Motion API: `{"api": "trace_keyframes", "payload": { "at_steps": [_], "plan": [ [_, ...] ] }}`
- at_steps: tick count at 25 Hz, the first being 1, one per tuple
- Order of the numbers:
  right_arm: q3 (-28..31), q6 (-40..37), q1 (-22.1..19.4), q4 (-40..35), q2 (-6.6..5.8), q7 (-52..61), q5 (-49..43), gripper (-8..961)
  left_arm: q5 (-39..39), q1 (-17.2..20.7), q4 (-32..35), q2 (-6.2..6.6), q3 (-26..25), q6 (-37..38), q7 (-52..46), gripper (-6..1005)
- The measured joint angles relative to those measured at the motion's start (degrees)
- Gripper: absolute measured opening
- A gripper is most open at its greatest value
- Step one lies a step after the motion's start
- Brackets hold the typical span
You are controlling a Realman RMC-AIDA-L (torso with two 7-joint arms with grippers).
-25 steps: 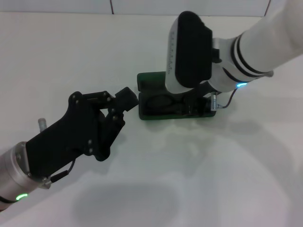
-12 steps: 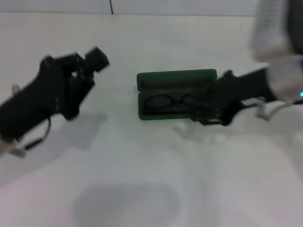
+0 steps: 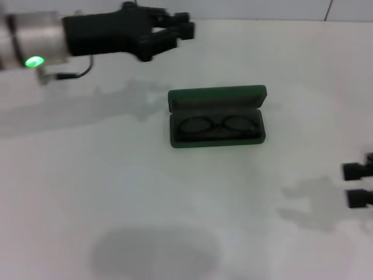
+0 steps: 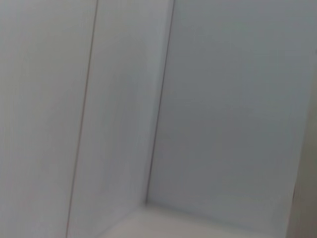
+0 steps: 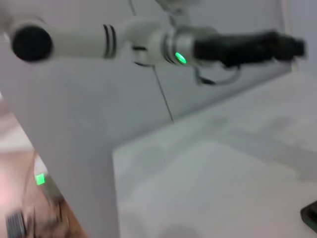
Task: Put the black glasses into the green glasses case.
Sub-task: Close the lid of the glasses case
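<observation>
The green glasses case (image 3: pixel 217 98) lies open in the middle of the white table, lid tipped back toward the far side. The black glasses (image 3: pixel 217 124) rest folded inside its tray. My left gripper (image 3: pixel 185 28) hangs high over the far middle of the table, well away from the case, with its fingers together and nothing in them. It shows again in the right wrist view as the left gripper (image 5: pixel 290 45). My right gripper (image 3: pixel 356 185) sits at the right edge of the table, open and empty. A corner of the case (image 5: pixel 311 216) shows in the right wrist view.
The white table (image 3: pixel 145 204) carries only the case. White wall panels (image 4: pixel 223 99) fill the left wrist view. The table's side edge (image 5: pixel 116 188) shows in the right wrist view, with floor beyond it.
Both arms have pulled away from the case. The left gripper swung to the far middle. The right gripper let go and withdrew to the right edge. The glasses stay in the case.
</observation>
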Motion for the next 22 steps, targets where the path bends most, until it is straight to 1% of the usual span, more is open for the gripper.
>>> {"api": "trace_keyframes", "payload": {
  "at_steps": [2, 3, 5, 6, 8, 11, 14, 16, 22],
  "plan": [
    [5.1, -2.6, -0.9, 5.4, -0.12, -4.5, 0.2, 422, 5.1, -3.1, 0.2, -1.24, 0.0, -4.1, -1.5, 140],
    [6.7, -3.2, -1.1, 7.3, -0.21, -5.9, 0.3, 416, 8.2, -4.6, 0.2, -2.38, 0.0, -6.4, -2.1, 172],
    [10.2, -4.7, -1.5, 12.3, -0.42, -8.8, 0.4, 404, 12.5, -6.3, 0.2, -4.08, 0.0, -9.7, -2.8, 236],
    [11.5, -5.2, -1.6, 14.0, -0.5, -9.7, 0.4, 398, 14.5, -7.0, 0.2, -5.04, 0.0, -11.3, -3.1, 234],
    [14.1, -6.2, -1.9, 17.0, -0.68, -11.3, 0.1, 386, 18.1, -8.3, 0.2, -6.57, 0.0, -14.1, -4.0, 231],
    [15.1, -6.1, -2.5, 18.6, -0.9, -12.3, -0.1, 368, 22.0, -9.5, 0.6, -8.29, 0.0, -18.1, -6.1, 227],
    [15.2, -5.1, -2.5, 19.2, -0.99, -12.5, -0.1, 365, 24.7, -10.2, 0.6, -9.47, 0.0, -21.1, -7.6, 226],
    [15.2, -4.1, -2.4, 19.4, -1.03, -12.6, -0.1, 368, 25.4, -10.5, 0.5, -9.91, 0.0, -22.0, -7.9, 226],
    [14.8, -1.6, -1.8, 20.1, -1.26, -12.7, -0.1, 376, 25.7, -10.4, 0.0, -10.12, 0.4, -23.3, -8.5, 224]
  ]
}}
